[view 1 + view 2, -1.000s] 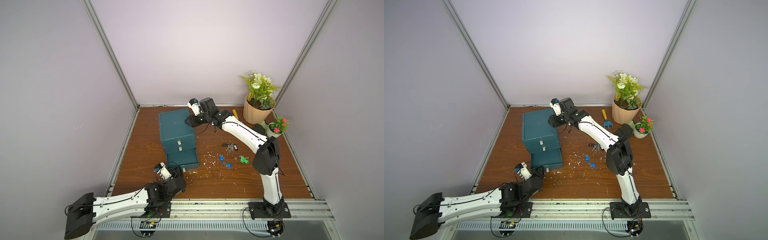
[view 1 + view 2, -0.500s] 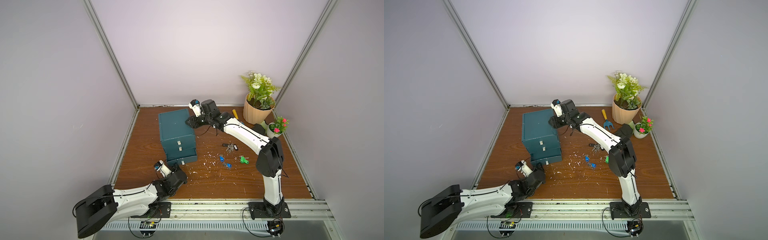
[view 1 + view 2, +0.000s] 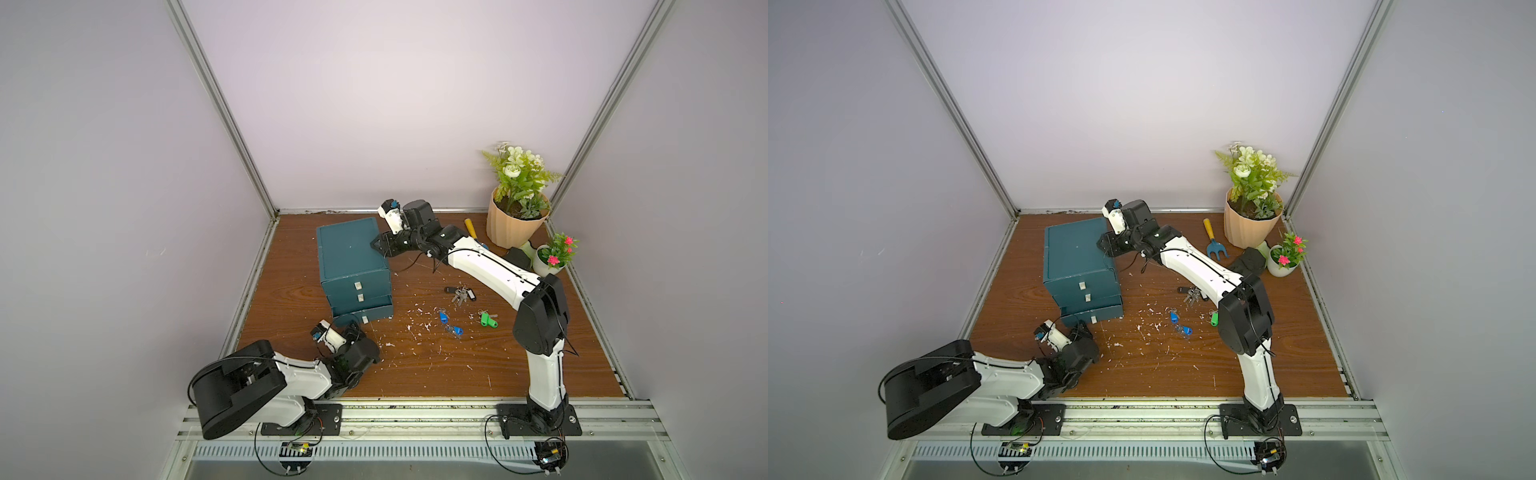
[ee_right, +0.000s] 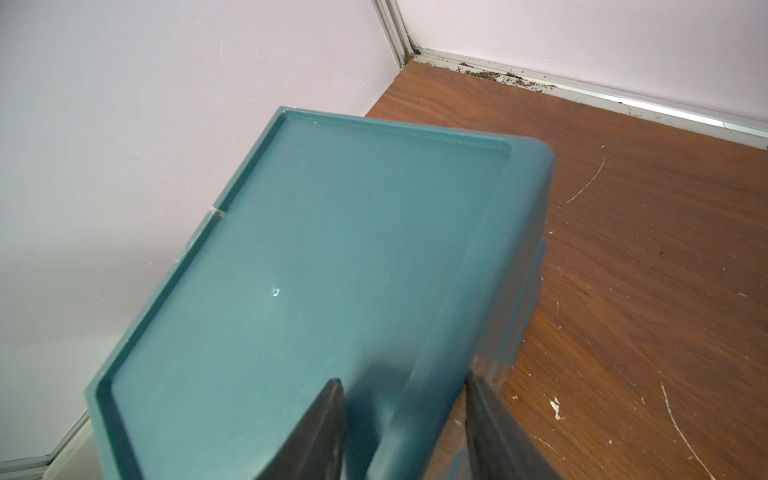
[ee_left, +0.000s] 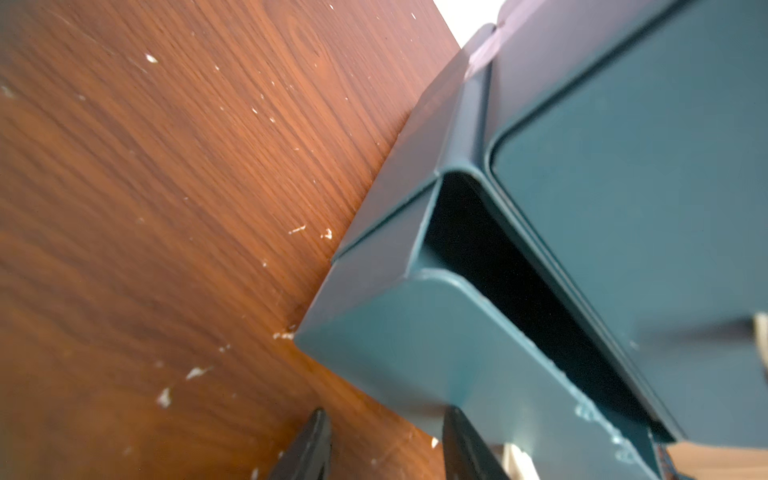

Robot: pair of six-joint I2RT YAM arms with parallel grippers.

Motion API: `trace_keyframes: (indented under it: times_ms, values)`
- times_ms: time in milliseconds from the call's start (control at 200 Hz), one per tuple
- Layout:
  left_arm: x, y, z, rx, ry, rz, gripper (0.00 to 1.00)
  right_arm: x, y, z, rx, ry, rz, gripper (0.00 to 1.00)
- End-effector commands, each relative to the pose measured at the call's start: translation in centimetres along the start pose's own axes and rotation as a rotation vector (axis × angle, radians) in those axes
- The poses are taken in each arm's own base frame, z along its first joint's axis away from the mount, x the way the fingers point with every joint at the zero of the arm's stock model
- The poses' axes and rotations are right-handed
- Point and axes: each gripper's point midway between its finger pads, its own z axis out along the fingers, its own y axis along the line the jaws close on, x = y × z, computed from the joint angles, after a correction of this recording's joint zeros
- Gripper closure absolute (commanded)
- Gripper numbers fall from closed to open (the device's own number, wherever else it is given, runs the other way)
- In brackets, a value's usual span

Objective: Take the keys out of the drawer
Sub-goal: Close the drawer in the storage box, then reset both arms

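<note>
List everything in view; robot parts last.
Plastic three-drawer unit: one, teal, back left; bottom drawer slightly out.
Bunch of silver keys with black tags: one, silver, right of unit.
Blue-tagged keys: two, blue, table centre.
Green-tagged key: one, green, right of blue ones.
Garden fork, yellow handle: one, blue head, beside large pot.
Ribbed pot of white flowers: one, beige, back right corner.
Small pot of pink flowers: one, white, right edge.
Black object: one, beside small pot; unclear.
Wooden table: one, brown, white specks.
Left gripper: black, open, at bottom drawer's corner.
Right gripper: black, straddling unit's top edge.
</note>
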Motion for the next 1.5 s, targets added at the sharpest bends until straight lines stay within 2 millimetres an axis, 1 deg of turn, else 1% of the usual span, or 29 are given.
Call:
trace_keyframes:
  times_ms: [0,110,200,320,390,495,590,640,665,696,816,901,936,971,1011,1016,1021,1026,1046,1096,1136,1156,1201,1221,1256,1306,1341,1396,1496]
  values:
    - [-0.7,-0.6,0.9,0.025,-0.01,-0.023,0.52,5.0,0.4,0.3,-0.007,0.168,0.034,0.5]
    - [-0.8,-1.5,1.7,0.04,-0.011,-0.018,0.51,5.1,0.5,0.4,-0.009,0.17,0.034,0.5]
    - [-0.4,-2.3,2.2,0.056,0.002,-0.019,0.5,5.1,0.7,0.5,-0.012,0.171,0.033,0.5]
    - [0.4,-2.5,2.5,0.064,0.029,-0.021,0.5,5.0,1.1,0.5,-0.017,0.17,0.03,0.5]
    - [0.7,-2.5,2.4,0.074,0.053,-0.02,0.49,4.6,1.3,0.3,-0.02,0.159,0.027,0.5]
    - [0.8,-2.9,1.6,0.084,0.101,0.019,0.46,3.3,1.7,-0.1,-0.026,0.129,0.014,0.49]
    - [0.6,-2.8,0.5,0.011,0.168,0.141,0.43,0.9,2.0,-1.0,-0.015,0.074,-0.005,0.48]
    - [-0.4,-3.1,-0.5,-0.032,0.187,0.242,0.41,-0.6,2.1,-1.6,-0.005,0.042,-0.015,0.47]
    - [-1.0,-3.8,-1.0,-0.031,0.193,0.279,0.4,-1.5,2.3,-2.0,-0.001,0.023,-0.019,0.46]
    - [-1.7,-4.1,-1.7,-0.039,0.199,0.332,0.39,-2.6,2.4,-2.7,0.005,-0.003,-0.024,0.45]
    - [-4.5,-6.8,-4.1,0.007,0.196,0.41,0.39,-6.7,2.1,-5.8,0.053,-0.116,-0.033,0.43]
    - [-6.3,-8.9,-4.8,0.009,0.163,0.512,0.4,-9.0,1.0,-8.5,0.112,-0.19,-0.04,0.42]
    - [-7.3,-10.1,-5.0,-0.003,0.138,0.581,0.39,-9.4,0.3,-9.6,0.15,-0.209,-0.049,0.42]
    - [-8.4,-11.3,-5.0,-0.026,0.094,0.659,0.39,-9.6,-0.9,-10.8,0.202,-0.223,-0.056,0.41]
    - [-9.9,-12.7,-4.9,-0.054,0.032,0.75,0.37,-9.3,-2.8,-12.2,0.288,-0.232,-0.045,0.41]
    - [-10.3,-13.1,-5.0,-0.054,0.016,0.75,0.36,-9.2,-3.0,-12.3,0.296,-0.232,-0.045,0.41]
    - [-10.3,-13.0,-4.9,-0.065,0.009,0.766,0.36,-9.2,-3.2,-12.5,0.307,-0.233,-0.045,0.41]
    - [-10.7,-13.4,-5.0,-0.062,-0.004,0.768,0.35,-9.0,-3.6,-12.6,0.318,-0.231,-0.045,0.4]
    - [-11.6,-13.8,-4.9,-0.089,-0.045,0.795,0.34,-8.7,-4.6,-13.4,0.352,-0.232,-0.045,0.4]
    - [-13.7,-14.0,-4.5,-0.161,-0.141,0.847,0.26,-7.5,-7.1,-15.2,0.433,-0.231,-0.037,0.4]
    - [-15.2,-13.9,-3.8,-0.196,-0.183,0.889,0.25,-6.2,-9.3,-16.7,0.496,-0.233,-0.023,0.4]
    - [-15.9,-13.8,-3.4,-0.209,-0.2,0.899,0.25,-5.2,-10.5,-17.3,0.526,-0.229,-0.013,0.4]
    - [-17.4,-13.0,-2.7,-0.235,-0.242,0.904,0.25,-3.3,-13.0,-19.0,0.595,-0.236,0.001,0.4]
    - [-18.0,-12.4,-2.4,-0.242,-0.261,0.902,0.25,-2.1,-14.1,-19.6,0.627,-0.231,0.004,0.4]
    - [-18.8,-11.4,-1.8,-0.235,-0.286,0.894,0.25,-0.3,-15.8,-20.8,0.683,-0.236,-0.004,0.4]
    - [-19.5,-10.0,-1.2,-0.204,-0.322,0.891,0.25,2.9,-17.9,-22.0,0.763,-0.23,-0.023,0.39]
    - [-20.1,-9.1,-1.1,-0.19,-0.364,0.881,0.25,4.8,-19.1,-22.8,0.805,-0.233,-0.04,0.39]
    - [-20.6,-7.7,-0.9,-0.171,-0.403,0.885,0.24,7.9,-20.6,-23.7,0.851,-0.231,-0.055,0.39]
    - [-20.5,-5.4,0.0,-0.12,-0.393,0.886,0.23,12.1,-22.6,-24.5,0.893,-0.251,-0.048,0.38]
